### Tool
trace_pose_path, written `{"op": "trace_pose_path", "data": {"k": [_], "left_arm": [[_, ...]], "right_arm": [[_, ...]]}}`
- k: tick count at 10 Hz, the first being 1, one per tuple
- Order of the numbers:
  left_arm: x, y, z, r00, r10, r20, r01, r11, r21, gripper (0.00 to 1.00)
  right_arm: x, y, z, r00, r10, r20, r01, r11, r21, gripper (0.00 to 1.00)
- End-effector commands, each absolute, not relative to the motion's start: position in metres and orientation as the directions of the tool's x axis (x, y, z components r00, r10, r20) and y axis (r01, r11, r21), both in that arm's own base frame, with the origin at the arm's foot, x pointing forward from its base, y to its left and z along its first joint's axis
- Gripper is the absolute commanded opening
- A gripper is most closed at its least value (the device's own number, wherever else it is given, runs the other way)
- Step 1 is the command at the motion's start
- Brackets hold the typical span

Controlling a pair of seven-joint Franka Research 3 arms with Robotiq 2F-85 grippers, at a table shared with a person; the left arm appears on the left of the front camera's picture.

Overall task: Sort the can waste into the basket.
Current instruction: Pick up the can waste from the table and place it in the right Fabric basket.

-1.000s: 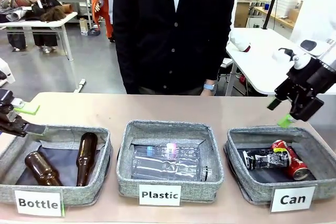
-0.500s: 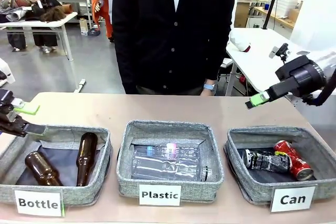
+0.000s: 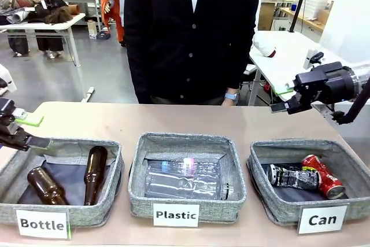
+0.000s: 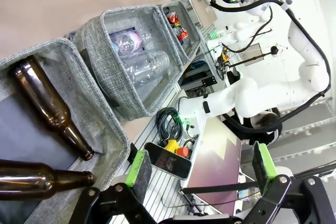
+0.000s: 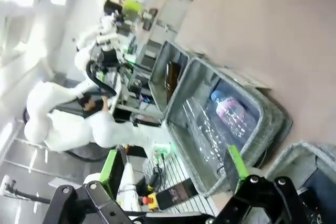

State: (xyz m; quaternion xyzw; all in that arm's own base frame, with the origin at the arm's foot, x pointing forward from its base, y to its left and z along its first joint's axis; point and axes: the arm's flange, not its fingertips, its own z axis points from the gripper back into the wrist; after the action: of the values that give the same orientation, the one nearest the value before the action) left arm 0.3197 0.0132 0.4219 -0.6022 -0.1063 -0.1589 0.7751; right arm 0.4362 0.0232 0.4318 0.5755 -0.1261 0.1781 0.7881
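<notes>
Labels on baskets: "Bottle" [image 3: 42,224]; "Plastic" [image 3: 176,215]; "Can" [image 3: 322,220].

The front camera sits raised above the table's near edge, facing the person [image 3: 191,33] across three baskets. The left wrist camera, at the far left and rolled sideways, looks right along the basket row. The right wrist camera, raised at the right, looks left. All share the middle basket [image 3: 185,143] [image 4: 100,32] [image 5: 278,119].
</notes>
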Motion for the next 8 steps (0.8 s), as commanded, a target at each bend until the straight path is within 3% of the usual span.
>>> {"op": "trace_pose_path", "data": {"k": [1,8], "left_arm": [[0.3180,0.0149,0.4239,0.925,-0.122,0.360,0.379,0.216,-0.900,1.00],[0.3180,0.0149,0.4239,0.925,-0.122,0.360,0.379,0.216,-0.900,1.00]], "right_arm": [[0.4341,0.0215,0.4320,0.879,0.184,0.440,-0.476,0.284,0.832,1.00],[0.4341,0.0215,0.4320,0.879,0.184,0.440,-0.476,0.284,0.832,1.00]]}}
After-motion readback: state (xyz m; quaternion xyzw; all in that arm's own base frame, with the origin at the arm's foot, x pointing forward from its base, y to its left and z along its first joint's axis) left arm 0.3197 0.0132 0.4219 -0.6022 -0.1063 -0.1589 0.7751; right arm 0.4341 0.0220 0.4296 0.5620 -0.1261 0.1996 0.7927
